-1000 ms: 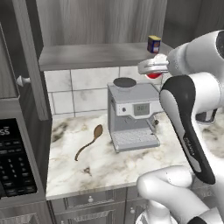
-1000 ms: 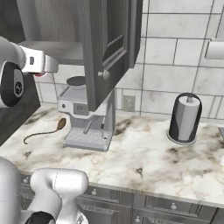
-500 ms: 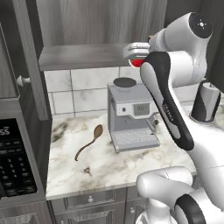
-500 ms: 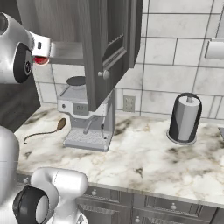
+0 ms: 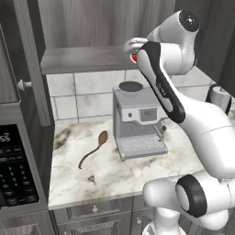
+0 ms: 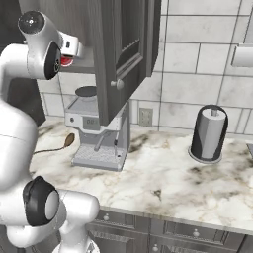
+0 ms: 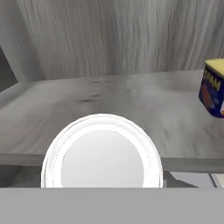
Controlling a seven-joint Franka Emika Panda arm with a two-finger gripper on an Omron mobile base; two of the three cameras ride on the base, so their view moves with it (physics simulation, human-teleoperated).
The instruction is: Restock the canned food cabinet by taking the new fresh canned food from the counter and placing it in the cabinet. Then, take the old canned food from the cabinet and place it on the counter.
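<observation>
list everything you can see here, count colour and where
red can: 1, red with pale top, held at the shelf's front edge
blue can: 1, dark blue and yellow, on the cabinet shelf
cabinet: 1, dark grey wood grain, above the counter, door open
counter: 1, white-beige marbled
coffee machine: 1, silver, on the counter under the shelf
spoon: 1, brown, on the counter beside the machine
paper towel holder: 1, pale roll, on the counter by the wall
microwave: 1, black, beside the counter
claw: 1, white, shut on the red can

pale can top [image 7: 102, 153] before grey shelf [image 7: 131, 109], blue-yellow can [image 7: 213, 87] far right
</observation>
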